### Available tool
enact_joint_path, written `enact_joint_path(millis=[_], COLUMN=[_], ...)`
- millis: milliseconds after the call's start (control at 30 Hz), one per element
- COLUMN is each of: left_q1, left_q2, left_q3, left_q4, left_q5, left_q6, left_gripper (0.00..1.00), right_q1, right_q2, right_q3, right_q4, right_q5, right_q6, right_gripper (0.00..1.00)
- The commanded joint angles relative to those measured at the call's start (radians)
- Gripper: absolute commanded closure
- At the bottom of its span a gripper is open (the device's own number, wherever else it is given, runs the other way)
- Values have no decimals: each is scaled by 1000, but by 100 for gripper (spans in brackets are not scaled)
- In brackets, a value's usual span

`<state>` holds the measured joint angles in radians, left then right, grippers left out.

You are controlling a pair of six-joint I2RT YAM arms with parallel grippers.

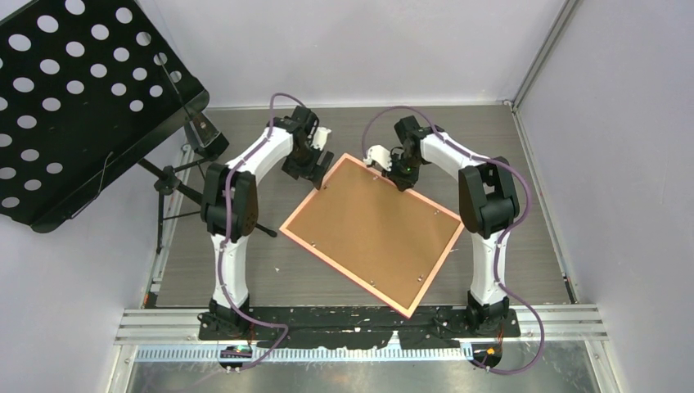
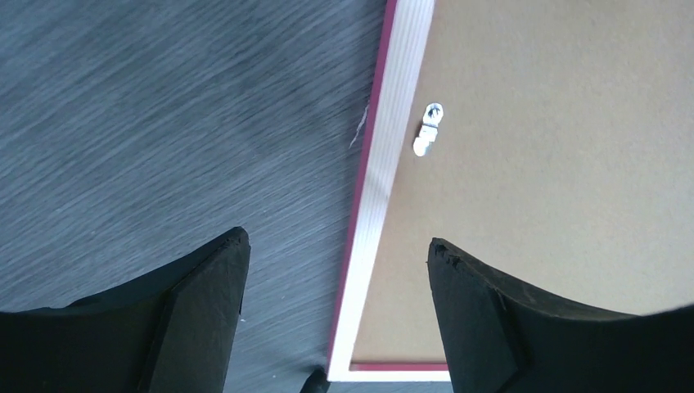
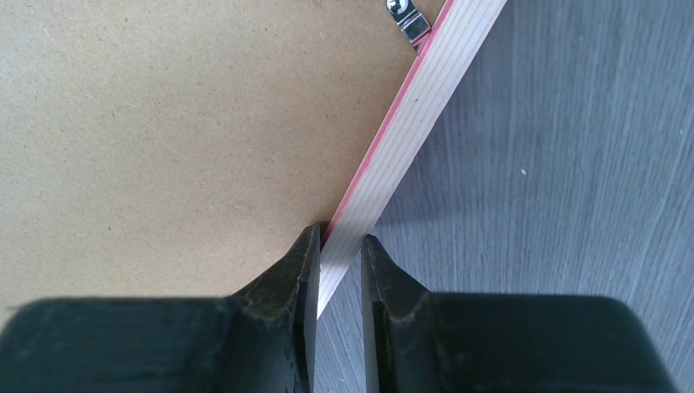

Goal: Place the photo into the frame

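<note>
**Desk:** What is in hand here?

**Photographer:** The frame (image 1: pixel 372 229) lies back-up on the table (image 1: pixel 507 164), brown board showing, glass side down. The right gripper (image 3: pixel 340 236) pinches the frame's far long rail between nearly closed fingers, close to its middle. The left gripper (image 2: pixel 337 239) hangs spread over the short rail next to the far corner, one finger above the board, the other above bare table. It grips nothing.

**Desk:** And the photo?

**Photographer:** Out of sight in all three views. Whether it sits under the board, I cannot tell.

**Desk:** So which step is this?

**Photographer:** My reading is work on the back of the frame, with the right arm steadying it at the rail. The photo has either yet to go in or is already covered.

**Desk:** What does the next move call for?

**Photographer:** Probably the small clips (image 2: pixel 427 129) along the frame's inner edge. They lie flat and call for a fine fingertip push, with the frame held firm so it does not slide.

**Desk:** How is the frame lying?

**Photographer:** Flat and turned on the diagonal. Its long axis runs from far left to near right, one corner pointing away from the arms and the opposite one toward their bases. A music stand (image 1: pixel 74 98) is well off the frame's left.
</note>
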<state>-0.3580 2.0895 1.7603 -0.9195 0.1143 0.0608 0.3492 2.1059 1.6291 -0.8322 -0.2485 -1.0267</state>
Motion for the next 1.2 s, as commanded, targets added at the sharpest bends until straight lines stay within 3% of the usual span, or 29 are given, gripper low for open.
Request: enact_joint_path(millis=[0, 333, 733, 1167], left_q1=[4, -3, -31, -50], left_q2=[42, 80, 133, 154], left_q3=[66, 84, 111, 124], left_q4=[-62, -77, -79, -63], left_q5=[34, 108, 64, 34], left_q6=[14, 26, 46, 46], left_gripper=[20, 26, 34, 37], right_q1=[34, 42, 42, 42], right_q2=[-44, -50, -62, -66], right_q3=[-53, -74, -77, -90], right_q4=[-5, 25, 25, 28], right_q5=[-39, -40, -56, -48], right_q6=[-136, -115, -92, -82], right_gripper=[94, 95, 95, 95])
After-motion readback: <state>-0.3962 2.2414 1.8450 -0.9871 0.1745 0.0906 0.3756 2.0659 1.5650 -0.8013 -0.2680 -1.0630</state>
